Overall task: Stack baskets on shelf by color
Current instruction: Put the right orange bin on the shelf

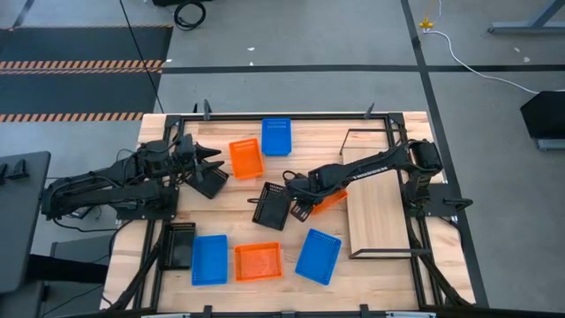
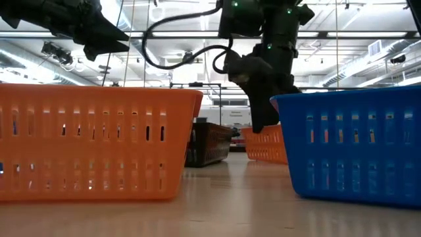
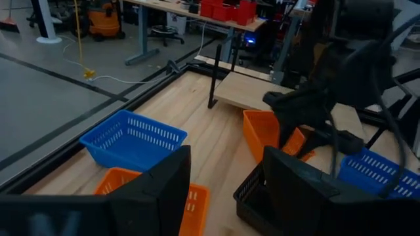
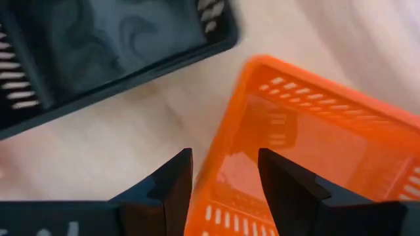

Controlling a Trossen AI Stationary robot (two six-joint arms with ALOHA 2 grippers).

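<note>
Orange basket (image 4: 315, 144) on the tabletop (image 1: 238, 212) beside the shelf (image 1: 380, 208), its wall between the right end effector's (image 4: 223, 177) partly open fingers, apparently for pickup; left end effector (image 3: 223, 187) waits open, empty.

Wooden tabletop (image 1: 238, 199) under me, pale planks, edged by a black metal frame (image 1: 291, 115). Grey floor (image 1: 291, 35) beyond it, crossed by dark tape lines. Orange-and-black hazard striping (image 1: 79, 64) on the floor at far left beside a dark mat. Yellow marker (image 1: 428, 25) with a white cable (image 1: 481, 69) trailing off it. Left wrist view: an orange shop vacuum (image 3: 105, 16) and red bins (image 3: 230, 10) on a far desk. Low view: ceiling strip lights (image 2: 368, 59).
</note>
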